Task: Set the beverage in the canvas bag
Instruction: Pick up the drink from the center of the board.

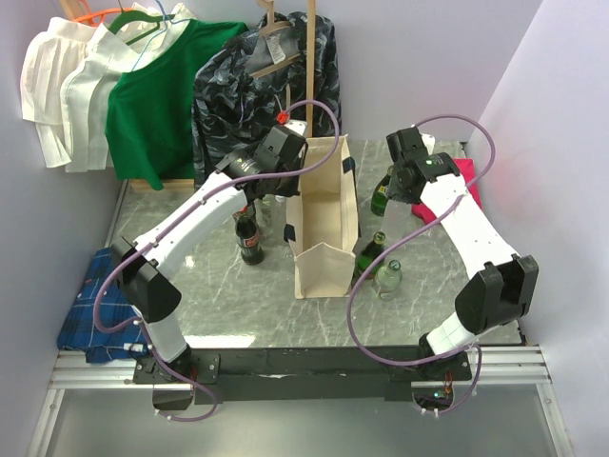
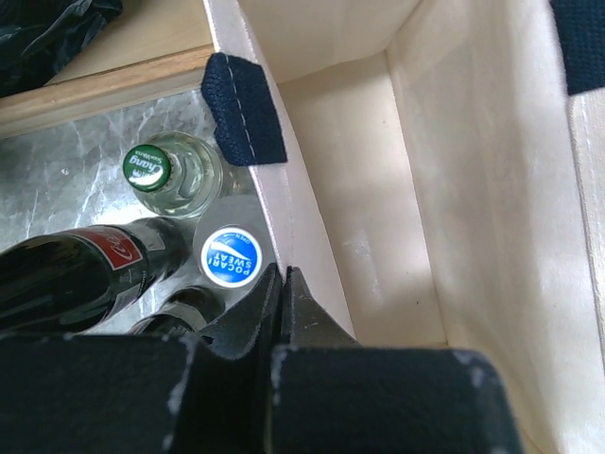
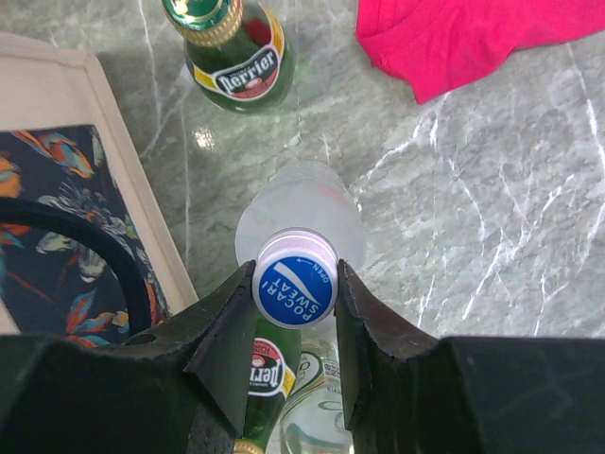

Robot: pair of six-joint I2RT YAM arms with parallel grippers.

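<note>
The canvas bag (image 1: 324,205) stands open in the middle of the table, cream with navy handles (image 2: 244,109). My left gripper (image 2: 284,272) is shut on the rim of the bag's left wall (image 2: 307,246), near its far end, and looks down into the bare inside. The beverage, a clear Pocari Sweat bottle (image 3: 307,208) with a blue cap, is upright to the right of the bag. My right gripper (image 3: 295,284) is shut on its cap from both sides. In the top view the right gripper (image 1: 397,186) is just right of the bag's right wall.
Left of the bag stand a cola bottle (image 2: 85,274), a green-capped clear bottle (image 2: 161,170) and another Pocari bottle (image 2: 232,255). Right of it are Perrier bottles (image 3: 236,52) (image 1: 371,255), a clear glass bottle (image 1: 388,278) and a pink cloth (image 3: 454,38). Hung clothes line the back.
</note>
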